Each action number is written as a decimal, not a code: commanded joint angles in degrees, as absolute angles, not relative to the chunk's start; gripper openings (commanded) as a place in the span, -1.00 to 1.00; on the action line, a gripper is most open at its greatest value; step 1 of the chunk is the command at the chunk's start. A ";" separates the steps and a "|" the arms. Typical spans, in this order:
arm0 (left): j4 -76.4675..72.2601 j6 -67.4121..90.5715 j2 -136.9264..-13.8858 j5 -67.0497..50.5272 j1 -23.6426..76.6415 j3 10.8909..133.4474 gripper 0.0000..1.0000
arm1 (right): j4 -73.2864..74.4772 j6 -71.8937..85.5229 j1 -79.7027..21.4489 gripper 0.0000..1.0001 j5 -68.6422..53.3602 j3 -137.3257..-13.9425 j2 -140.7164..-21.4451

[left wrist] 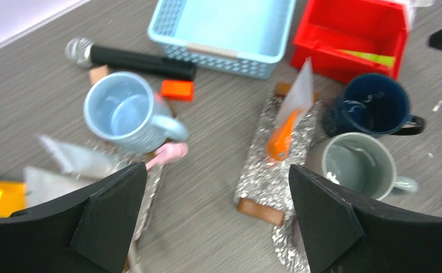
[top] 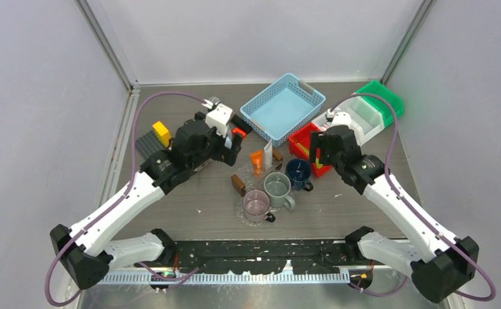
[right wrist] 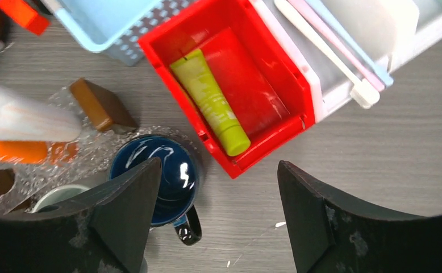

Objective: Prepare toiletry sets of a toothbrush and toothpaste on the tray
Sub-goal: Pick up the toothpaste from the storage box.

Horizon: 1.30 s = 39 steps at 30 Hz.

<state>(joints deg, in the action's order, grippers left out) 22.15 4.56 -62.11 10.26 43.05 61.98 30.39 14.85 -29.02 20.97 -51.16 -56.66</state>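
Nothing can be read for certain. The orange toothpaste tube (right wrist: 14, 151) near the middle of the table carries white lettering, cut off and too blurred to make out. The yellow-green toothpaste tube (right wrist: 210, 101) in the red plastic bin (right wrist: 253, 85) to the right shows only faint, illegible marks.

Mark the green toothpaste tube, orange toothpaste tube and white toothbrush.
small green toothpaste tube (right wrist: 210, 99): right wrist view, mid-body.
small orange toothpaste tube (left wrist: 280, 141): left wrist view, orange body.
slim white toothbrush (right wrist: 321, 49): right wrist view, mid-handle.

- Pink toothbrush (left wrist: 170, 152) is showing only one blurred end.
- Three toothbrushes (right wrist: 335, 44) are running off the top edge.
- White tube (right wrist: 25, 116) is blurring at the left edge.
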 commanded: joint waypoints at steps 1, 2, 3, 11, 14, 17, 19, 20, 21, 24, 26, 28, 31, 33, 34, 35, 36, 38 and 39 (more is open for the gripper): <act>34.98 5.07 -60.49 10.47 38.09 66.74 0.99 | 33.31 20.53 -20.39 0.59 13.29 -54.14 -59.94; 35.65 4.89 -60.01 10.47 36.41 66.87 0.99 | 32.61 21.55 -19.03 0.58 10.20 -53.85 -60.56; 36.09 4.73 -59.32 10.32 35.24 66.89 0.99 | 32.12 22.11 -16.58 0.55 8.97 -53.69 -60.91; 36.51 2.36 -54.05 12.21 30.61 64.37 0.99 | 25.50 26.44 -9.04 0.35 -3.68 -52.34 -68.74; 36.67 2.50 -52.42 12.93 30.59 63.21 0.99 | 23.37 26.37 -8.56 0.28 -4.01 -51.66 -71.27; 36.95 2.39 -51.02 13.57 30.59 62.44 0.99 | 22.34 25.90 -8.11 0.24 -3.52 -51.29 -73.39; 37.05 2.37 -50.45 13.94 30.58 62.07 0.99 | 21.18 25.62 -7.82 0.23 -3.93 -50.99 -75.90; 37.04 2.28 -50.32 14.11 30.59 61.98 0.99 | 20.87 25.60 -7.58 0.21 -4.56 -50.81 -76.49; 37.21 2.18 -50.16 14.21 30.59 62.11 0.99 | 20.27 25.60 -7.53 0.20 -5.18 -50.72 -77.53; 37.31 2.20 -50.10 14.24 30.59 62.33 0.99 | 19.47 25.74 -7.28 0.18 -5.66 -50.27 -79.49; 37.20 2.13 -49.99 14.17 30.59 62.32 0.99 | 19.39 25.77 -7.15 0.16 -6.11 -50.02 -80.90; 37.07 2.19 -49.93 14.03 30.59 62.31 0.99 | 19.30 25.71 -7.00 0.12 -6.40 -49.70 -82.22; 37.17 2.46 -50.14 13.57 30.59 62.23 0.99 | 18.92 25.32 -6.75 0.08 -6.95 -49.03 -84.11; 37.10 2.76 -50.26 13.09 30.59 62.30 0.99 | 18.64 25.12 -6.57 0.08 -7.55 -48.69 -85.19; 37.08 2.87 -50.29 12.95 30.59 62.36 0.99 | 18.59 24.96 -6.54 0.08 -7.86 -48.65 -86.09; 37.02 3.02 -50.31 12.80 30.59 62.50 0.99 | 18.51 24.83 -6.47 0.08 -7.97 -48.66 -86.55; 37.00 3.20 -50.32 12.64 30.59 62.60 0.99 | 18.53 24.62 -6.40 0.08 -8.23 -48.67 -87.34; 37.00 3.46 -50.44 12.30 30.59 62.95 0.99 | 18.16 24.46 -6.19 0.07 -8.55 -48.69 -88.18; 37.00 3.63 -50.32 12.12 30.59 63.08 0.99 | 18.04 24.40 -6.10 0.05 -8.67 -48.62 -88.34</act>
